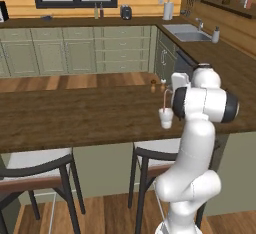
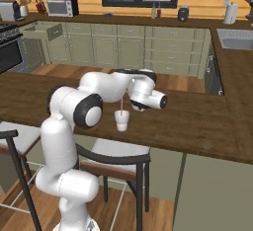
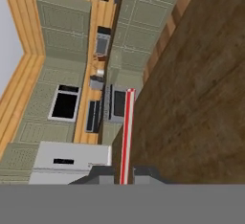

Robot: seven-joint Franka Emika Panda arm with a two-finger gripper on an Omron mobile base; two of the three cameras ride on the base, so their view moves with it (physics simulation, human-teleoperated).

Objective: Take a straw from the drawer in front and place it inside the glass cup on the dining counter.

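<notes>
No text, label, brand, number or sign could be read anywhere in these views; the appliances and bottles on the far counter were too small and blurred to show any lettering.

Dining counter [image 1: 75,118] – glass cup [image 1: 165,117] upright, 2 shakers [image 1: 158,84] behind.
</notes>
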